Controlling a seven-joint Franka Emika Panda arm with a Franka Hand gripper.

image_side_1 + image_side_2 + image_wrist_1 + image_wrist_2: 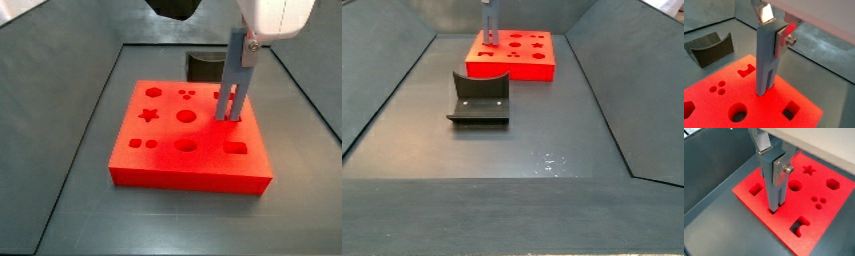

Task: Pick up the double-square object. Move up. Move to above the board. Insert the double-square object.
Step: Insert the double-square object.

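Note:
The double-square object (767,60) is a long blue-grey bar held upright, its two-pronged end down. My gripper (772,31) is shut on its upper end; the silver fingers (779,169) clamp it in both wrist views. The prong tips touch or sit just above the top of the bright red board (784,112), which shows in a wrist view (834,198) and in both side views (187,160) (529,62). In a side view the bar (234,90) stands at the board's far right part, with the gripper (247,45) above it. The prong tips are at the mouth of the double-square hole.
A dark grey open-fronted holder (480,97) stands on the floor in front of the board, also in a wrist view (711,47) and behind the board in a side view (203,66). Sloping grey bin walls (67,80) surround the floor.

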